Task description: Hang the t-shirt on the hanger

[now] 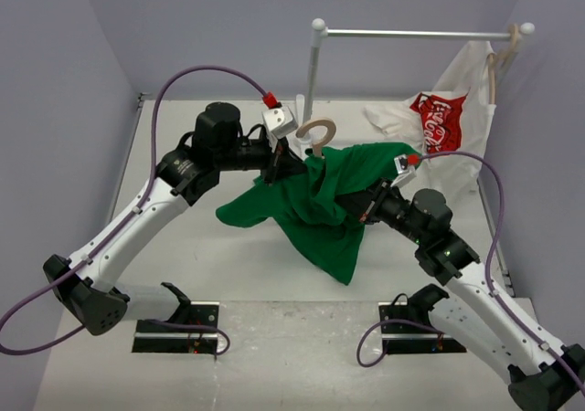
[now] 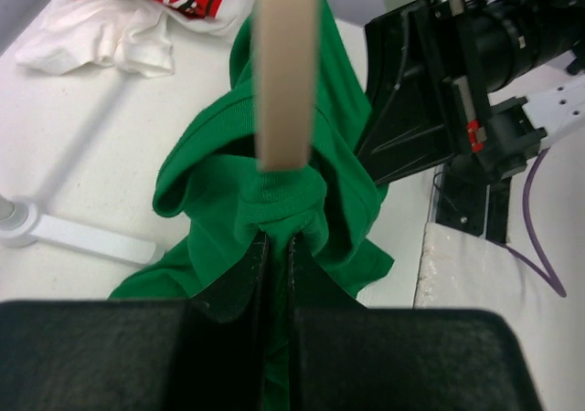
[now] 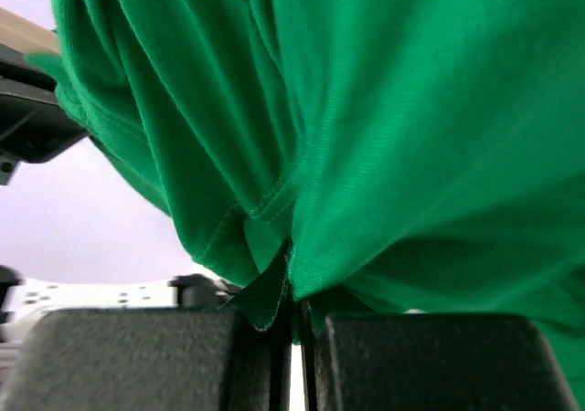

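The right gripper (image 3: 294, 312) clamps a fold of the t-shirt (image 1: 322, 201) while the left gripper (image 2: 276, 247) pinches cloth bunched at the hanger (image 2: 285, 73), perhaps wood too.

- Pale lilac walls (image 1: 55, 82) closed in the left, back and right sides.
- A white worktop (image 1: 228, 247) lay under soft, even light.
- A white clothes rail (image 1: 411, 35) stood at the back right, with a white Coca-Cola shirt (image 1: 439, 119) hanging from its right end.
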Tool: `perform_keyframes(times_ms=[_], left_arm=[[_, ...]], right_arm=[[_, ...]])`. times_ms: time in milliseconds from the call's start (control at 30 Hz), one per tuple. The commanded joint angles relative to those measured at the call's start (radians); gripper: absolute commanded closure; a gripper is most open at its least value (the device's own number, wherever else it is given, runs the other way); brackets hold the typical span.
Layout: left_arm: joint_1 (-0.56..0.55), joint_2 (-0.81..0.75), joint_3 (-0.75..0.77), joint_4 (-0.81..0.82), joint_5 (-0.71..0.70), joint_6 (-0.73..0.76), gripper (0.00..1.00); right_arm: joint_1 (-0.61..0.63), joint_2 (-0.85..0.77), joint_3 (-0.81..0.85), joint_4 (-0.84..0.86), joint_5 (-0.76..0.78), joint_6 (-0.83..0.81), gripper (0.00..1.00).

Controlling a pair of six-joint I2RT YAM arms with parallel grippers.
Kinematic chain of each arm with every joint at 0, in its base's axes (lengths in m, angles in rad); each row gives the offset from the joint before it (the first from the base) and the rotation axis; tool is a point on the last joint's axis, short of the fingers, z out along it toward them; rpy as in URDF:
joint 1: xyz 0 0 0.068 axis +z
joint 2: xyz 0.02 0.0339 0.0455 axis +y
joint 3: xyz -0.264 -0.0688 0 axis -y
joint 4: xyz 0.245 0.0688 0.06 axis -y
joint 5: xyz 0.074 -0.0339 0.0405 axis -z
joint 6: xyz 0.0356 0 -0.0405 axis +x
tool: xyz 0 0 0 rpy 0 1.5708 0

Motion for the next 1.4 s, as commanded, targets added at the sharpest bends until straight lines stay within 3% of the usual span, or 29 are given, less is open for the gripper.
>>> perform_keyframes(times_ms=[0, 67, 133, 300, 433, 500, 633, 833, 900, 967, 1100, 1167, 1233, 1267, 1300, 1367], left_arm=[[0.006, 0.009, -0.007, 0.236, 0.092, -0.105, 1.0], [0.005, 0.016, -0.011, 0.226, 0.098, -0.1, 1.0], [0.005, 0.021, -0.004, 0.182, 0.081, -0.069, 1.0], [0.03, 0.028, 0.024, 0.021, 0.002, 0.045, 1.0], [0.036, 0.032, 0.012, 0.016, 0.182, 0.08, 1.0], [0.036, 0.038, 0.004, 0.017, 0.287, 0.108, 1.0], [0.028, 0.06, -0.008, 0.017, 0.475, 0.157, 1.0], [0.026, 0.079, 0.003, 0.072, 0.478, 0.097, 1.0], [0.024, 0.096, 0.013, 0.075, 0.536, 0.091, 1.0], [0.021, 0.116, 0.02, 0.069, 0.604, 0.094, 1.0], [0.011, 0.139, 0.019, 0.039, 0.692, 0.132, 1.0], [0.009, 0.14, 0.013, 0.03, 0.723, 0.151, 1.0], [0.007, 0.136, 0.01, 0.028, 0.722, 0.16, 1.0], [0.009, 0.134, 0.011, 0.027, 0.717, 0.163, 1.0], [0.009, 0.134, 0.017, 0.025, 0.697, 0.157, 1.0], [0.01, 0.136, 0.035, 0.031, 0.655, 0.118, 0.89]], right_arm=[[0.051, 0.04, 0.053, 0.099, 0.018, 0.089, 0.99], [0.052, 0.035, 0.091, 0.055, 0.038, 0.051, 0.96], [0.051, -0.005, 0.13, -0.059, 0.104, 0.001, 0.71], [0.05, -0.108, 0.332, -0.419, 0.327, -0.252, 0.46], [0.049, -0.112, 0.443, -0.552, 0.387, -0.517, 0.33], [0.049, -0.094, 0.478, -0.552, 0.251, -0.616, 0.31], [0.049, 0.005, 0.569, -0.527, -0.166, -0.787, 0.29], [0.05, 0.138, 0.704, -0.591, -0.197, -0.827, 0.25], [0.05, 0.154, 0.701, -0.542, -0.222, -0.842, 0.26], [0.05, 0.183, 0.712, -0.54, -0.238, -0.859, 0.33], [0.05, 0.22, 0.734, -0.524, -0.351, -0.904, 0.6], [0.049, 0.223, 0.74, -0.511, -0.384, -0.929, 0.66], [0.048, 0.217, 0.743, -0.505, -0.423, -0.964, 0.82], [0.047, 0.216, 0.744, -0.505, -0.453, -0.968, 0.98], [0.048, 0.21, 0.744, -0.505, -0.466, -0.968, 1.0], [0.048, 0.193, 0.728, -0.494, -0.44, -0.96, 1.0]])
